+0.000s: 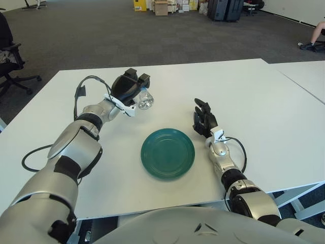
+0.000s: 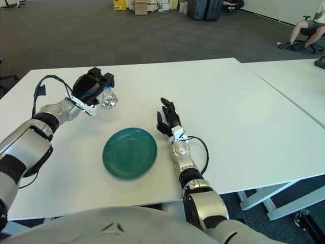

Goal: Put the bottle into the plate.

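My left hand [image 1: 130, 87] is shut on a clear plastic bottle [image 1: 144, 100], holding it on its side above the white table, up and to the left of the green plate [image 1: 167, 153]. The bottle's round end points toward the plate and its far end is hidden by my fingers. The same bottle [image 2: 108, 98] and left hand [image 2: 92, 85] show in the right eye view, beyond the plate [image 2: 129, 152]. My right hand [image 1: 203, 120] shows just right of the plate, fingers relaxed and holding nothing.
The white table [image 1: 254, 96] stretches wide to the right of the plate. A second white table [image 1: 304, 76] adjoins at the right. An office chair [image 1: 10, 56] stands on the floor far left. Boxes and dark bins [image 1: 223, 9] line the far wall.
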`<state>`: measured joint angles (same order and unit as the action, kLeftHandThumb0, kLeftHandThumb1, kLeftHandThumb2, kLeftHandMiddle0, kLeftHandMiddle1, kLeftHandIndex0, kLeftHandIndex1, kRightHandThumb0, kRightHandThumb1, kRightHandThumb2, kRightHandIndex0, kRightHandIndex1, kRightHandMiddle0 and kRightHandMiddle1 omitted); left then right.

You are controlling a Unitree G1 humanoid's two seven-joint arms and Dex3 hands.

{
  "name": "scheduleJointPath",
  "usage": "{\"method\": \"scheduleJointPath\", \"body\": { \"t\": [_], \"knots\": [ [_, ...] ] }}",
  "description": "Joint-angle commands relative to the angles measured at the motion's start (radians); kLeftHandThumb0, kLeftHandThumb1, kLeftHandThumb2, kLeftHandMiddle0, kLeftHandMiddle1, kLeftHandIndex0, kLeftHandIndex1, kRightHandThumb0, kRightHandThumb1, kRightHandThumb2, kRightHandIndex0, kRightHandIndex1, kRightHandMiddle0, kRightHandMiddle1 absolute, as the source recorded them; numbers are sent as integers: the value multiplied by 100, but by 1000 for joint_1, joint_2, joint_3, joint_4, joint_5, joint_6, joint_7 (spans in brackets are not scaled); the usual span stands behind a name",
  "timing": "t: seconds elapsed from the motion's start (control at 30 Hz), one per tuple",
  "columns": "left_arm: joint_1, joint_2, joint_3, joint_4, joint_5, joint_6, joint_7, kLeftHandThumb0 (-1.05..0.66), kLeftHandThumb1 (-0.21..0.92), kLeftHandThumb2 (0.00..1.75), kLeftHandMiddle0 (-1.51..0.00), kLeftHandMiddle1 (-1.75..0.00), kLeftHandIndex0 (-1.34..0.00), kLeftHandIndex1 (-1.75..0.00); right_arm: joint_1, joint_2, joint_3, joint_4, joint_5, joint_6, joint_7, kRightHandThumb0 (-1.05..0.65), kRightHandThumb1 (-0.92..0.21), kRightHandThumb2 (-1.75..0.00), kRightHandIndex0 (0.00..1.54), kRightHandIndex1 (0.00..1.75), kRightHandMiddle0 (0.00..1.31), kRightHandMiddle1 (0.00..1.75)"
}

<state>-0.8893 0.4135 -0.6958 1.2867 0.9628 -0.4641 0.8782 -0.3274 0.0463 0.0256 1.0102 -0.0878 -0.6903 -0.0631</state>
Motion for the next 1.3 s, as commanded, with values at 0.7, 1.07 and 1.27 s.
{"method": "scheduleJointPath", "body": {
  "t": [0.7, 1.07, 1.27],
  "knots": [
    [19, 41, -43, -211, 48, -280, 94, 0, 13, 152, -76, -170, -52, -175, 39, -35, -47, 116, 24, -6, 37, -72, -92, -83, 23, 0, 0, 61],
    [52, 46, -69, -259, 106, -274, 112, 0, 13, 152, -77, -168, -52, -175, 34, -27, -57, 128, 29, -59, 49, -72, -92, -84, 23, 0, 0, 60],
    [70, 47, -69, -271, 110, -276, 84, 0, 14, 151, -77, -168, -52, -175, 33, -24, -61, 128, 30, -47, 35, -70, -92, -84, 23, 0, 0, 60]
  ]
}}
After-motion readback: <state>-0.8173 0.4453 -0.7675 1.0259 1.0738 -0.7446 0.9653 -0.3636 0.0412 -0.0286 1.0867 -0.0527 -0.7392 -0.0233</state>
